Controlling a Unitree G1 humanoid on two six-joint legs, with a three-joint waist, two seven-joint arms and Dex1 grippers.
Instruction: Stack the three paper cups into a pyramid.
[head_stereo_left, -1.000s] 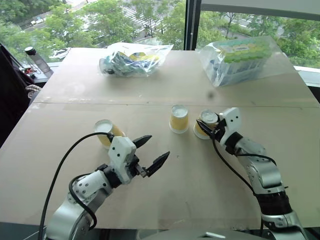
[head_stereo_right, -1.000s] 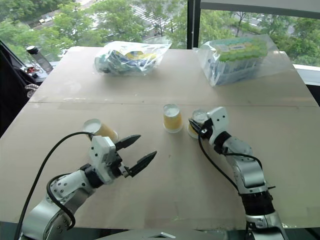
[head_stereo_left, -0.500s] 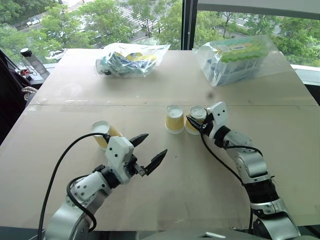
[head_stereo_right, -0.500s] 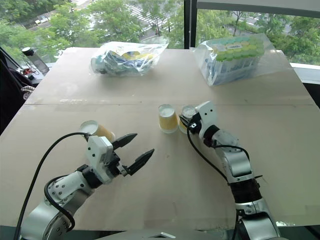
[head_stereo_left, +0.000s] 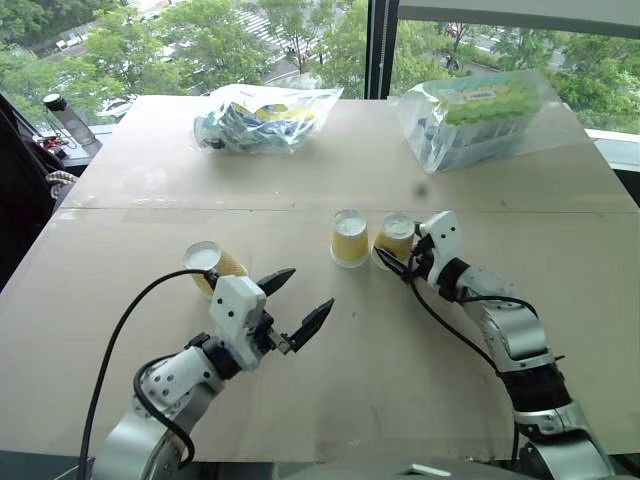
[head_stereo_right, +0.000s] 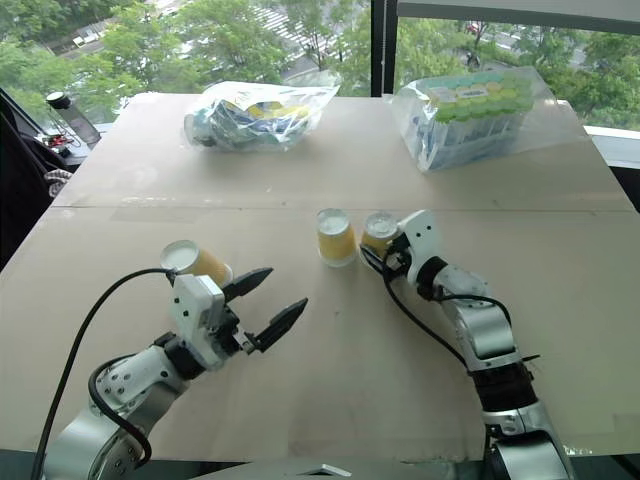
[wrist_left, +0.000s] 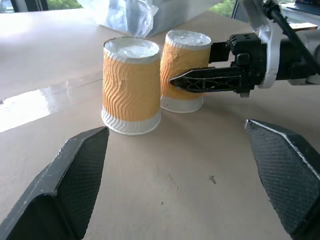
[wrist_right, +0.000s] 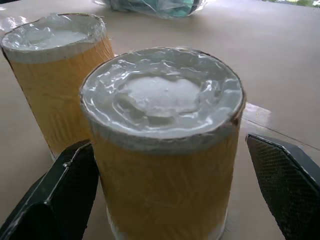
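Two paper cups stand upside down, white bases up, close side by side at the table's middle: one (head_stereo_left: 350, 238) on the left, one (head_stereo_left: 394, 238) on the right. My right gripper (head_stereo_left: 396, 256) is open, with a black finger (wrist_right: 60, 200) on each side of the right cup and a gap showing at the other finger (wrist_right: 287, 180). The third cup (head_stereo_left: 210, 264) stands upside down at the left, just behind my left gripper (head_stereo_left: 302, 298). That gripper is open and holds nothing, pointing toward the standing pair (wrist_left: 132, 85).
Two clear plastic bags of packaged goods lie at the back, one at the left (head_stereo_left: 265, 118) and one at the right (head_stereo_left: 480, 115). A dark bottle (head_stereo_left: 70, 118) stands off the table's far left corner. A black cable (head_stereo_left: 120, 340) loops beside my left arm.
My right gripper carried its cup leftward up beside the middle cup, then opened and let go of it. The left gripper has stayed put and open.
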